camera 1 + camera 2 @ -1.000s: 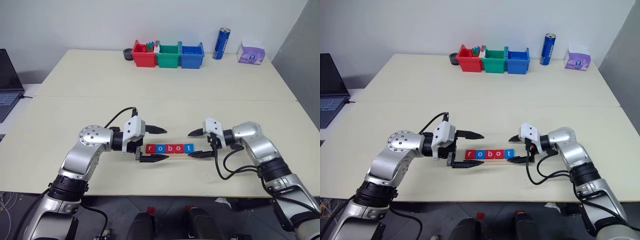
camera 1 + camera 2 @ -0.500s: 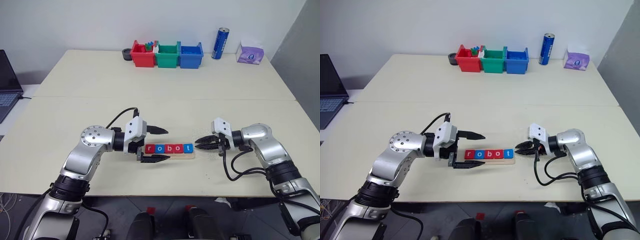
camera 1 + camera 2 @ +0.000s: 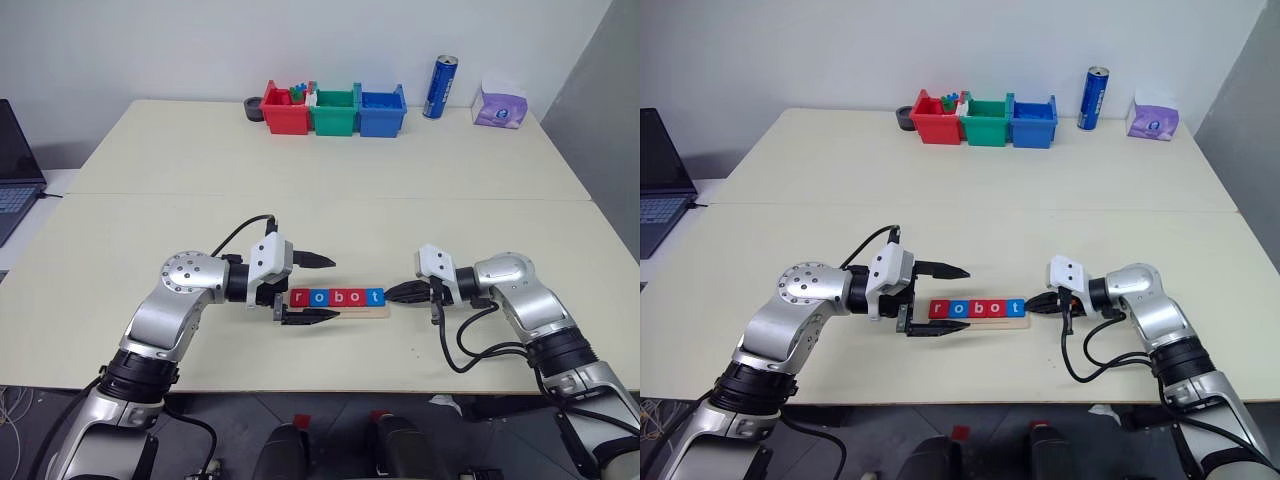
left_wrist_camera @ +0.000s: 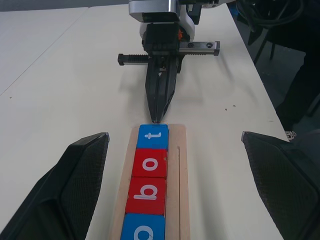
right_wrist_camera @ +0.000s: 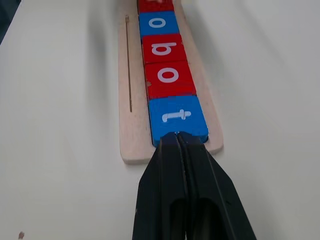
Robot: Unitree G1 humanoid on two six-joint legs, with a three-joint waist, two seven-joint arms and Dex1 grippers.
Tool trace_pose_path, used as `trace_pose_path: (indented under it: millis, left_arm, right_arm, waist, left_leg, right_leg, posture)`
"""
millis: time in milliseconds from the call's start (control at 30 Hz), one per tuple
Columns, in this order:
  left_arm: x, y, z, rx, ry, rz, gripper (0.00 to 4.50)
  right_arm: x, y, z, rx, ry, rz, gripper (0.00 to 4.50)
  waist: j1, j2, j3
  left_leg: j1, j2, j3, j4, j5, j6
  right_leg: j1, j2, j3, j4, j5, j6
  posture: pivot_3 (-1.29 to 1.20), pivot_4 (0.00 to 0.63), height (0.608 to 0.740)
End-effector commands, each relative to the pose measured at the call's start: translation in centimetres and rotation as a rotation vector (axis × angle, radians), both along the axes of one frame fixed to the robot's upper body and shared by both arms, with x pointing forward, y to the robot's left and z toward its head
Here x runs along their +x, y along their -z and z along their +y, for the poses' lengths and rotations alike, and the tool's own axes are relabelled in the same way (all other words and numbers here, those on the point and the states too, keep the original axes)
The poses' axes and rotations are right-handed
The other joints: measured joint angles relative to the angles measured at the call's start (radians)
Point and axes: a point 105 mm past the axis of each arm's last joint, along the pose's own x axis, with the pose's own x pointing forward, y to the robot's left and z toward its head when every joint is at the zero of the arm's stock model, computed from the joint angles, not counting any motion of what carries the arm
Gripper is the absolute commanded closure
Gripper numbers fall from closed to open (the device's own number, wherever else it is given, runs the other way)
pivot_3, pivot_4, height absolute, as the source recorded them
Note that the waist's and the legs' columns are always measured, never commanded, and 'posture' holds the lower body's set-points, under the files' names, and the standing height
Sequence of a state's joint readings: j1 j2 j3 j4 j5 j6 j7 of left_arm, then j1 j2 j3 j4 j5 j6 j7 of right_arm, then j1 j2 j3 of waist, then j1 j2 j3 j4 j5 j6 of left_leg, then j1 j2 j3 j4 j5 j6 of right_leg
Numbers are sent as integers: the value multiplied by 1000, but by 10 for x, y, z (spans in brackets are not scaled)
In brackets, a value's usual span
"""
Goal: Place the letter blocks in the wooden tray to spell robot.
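The 5 letter blocks [image 3: 338, 297] run red, blue, red, red, blue with white letters, on a pale wooden tray [image 5: 131, 131]. Far off sit red [image 3: 285, 112], green [image 3: 335, 112] and blue bins [image 3: 384, 112].

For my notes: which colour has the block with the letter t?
Blue, with a white letter; the t block shows best in the right wrist view.

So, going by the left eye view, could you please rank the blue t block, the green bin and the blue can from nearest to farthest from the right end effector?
1. Blue t block, at the closed right end effector tip, at the wooden tray's end.
2. Green bin, far side of table, middle of three bins.
3. Blue can, far edge, right of the bins.
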State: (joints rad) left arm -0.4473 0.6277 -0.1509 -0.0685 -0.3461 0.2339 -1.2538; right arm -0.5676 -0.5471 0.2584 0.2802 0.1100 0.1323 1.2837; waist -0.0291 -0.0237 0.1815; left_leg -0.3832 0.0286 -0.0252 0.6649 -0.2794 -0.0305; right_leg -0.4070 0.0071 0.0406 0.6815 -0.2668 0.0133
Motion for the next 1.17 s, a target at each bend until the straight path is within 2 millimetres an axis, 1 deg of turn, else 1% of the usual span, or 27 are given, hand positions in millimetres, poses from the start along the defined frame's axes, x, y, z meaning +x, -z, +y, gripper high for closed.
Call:
trace_pose_path:
  millis: [33,367,533,633,733,800,867,933,1000,1033,1100,1167]
  left_arm:
    - [-2,-11,-2,-2,16,-48,0]
    - [-2,-12,-1,-1,11,-48,0]
    - [-4,-11,0,-5,7,-40,0]
    - [-4,-13,8,-20,-38,-4,0]
    - [-4,-11,31,-5,-139,24,0]
    - [-5,-11,45,9,-200,24,0]
    - [-14,-6,70,47,-284,93,0]
    - [-24,-4,87,84,-336,127,0]
    - [-29,-3,97,112,-368,131,0]
    - [-32,-3,103,122,-386,134,0]
    - [-38,-1,110,136,-415,149,0]
    - [-43,1,110,145,-419,155,0]
  right_arm:
    - [0,-8,6,15,-19,-36,4452]
    - [1,-9,10,18,-24,-42,4452]
    - [0,-23,6,36,-12,-49,4452]
    - [-6,-34,5,64,1,-41,4452]
    - [-17,-41,1,79,11,-26,3861]
    - [-23,-42,-1,77,15,-18,3238]
    - [-31,-43,-7,69,26,-8,2481]
    - [-34,-44,-9,70,42,0,1829]
    - [-34,-44,-10,65,62,6,1130]
    - [-34,-43,-10,59,72,15,707]
    - [-37,-44,-11,56,73,35,26]
    - [-38,-44,-10,53,71,50,26]
  waist:
    - [0,0,0]
    - [0,0,0]
    - [0,0,0]
    - [-1,0,0]
    - [-1,0,0]
    - [-1,0,0]
    - [-3,0,0]
    - [-4,0,0]
    - [-3,1,0]
    - [-3,0,0]
    - [-1,1,0]
    - [0,0,0]
  left_leg:
    - [0,0,0,0,0,0]
    - [0,0,0,0,0,0]
    - [0,0,0,0,0,0]
    - [0,0,-1,0,0,0]
    - [0,1,-2,0,0,0]
    - [0,1,-3,-1,0,0]
    - [0,1,-4,-1,0,0]
    - [1,2,-4,-1,0,0]
    - [1,2,-4,-1,0,0]
    - [1,2,-3,-1,0,0]
    - [1,2,-2,-1,0,0]
    - [1,2,-2,-1,0,0]
  right_leg:
    - [0,0,0,0,0,0]
    - [0,0,0,0,0,0]
    - [0,0,0,0,0,0]
    - [0,0,0,0,0,0]
    - [0,0,0,0,0,0]
    - [0,0,0,0,0,0]
    - [0,0,0,0,0,0]
    - [0,0,1,0,0,0]
    - [0,0,0,0,0,0]
    - [0,-1,0,0,0,0]
    - [0,-1,0,0,0,0]
    - [0,-1,0,-1,0,0]
  posture:
    - [0,150,740]
    - [0,150,740]
    - [0,150,740]
    - [0,150,740]
    - [0,150,740]
    - [0,150,740]
    - [0,150,740]
    - [0,150,740]
    - [0,150,740]
    - [0,150,740]
    - [0,150,740]
    - [0,150,740]
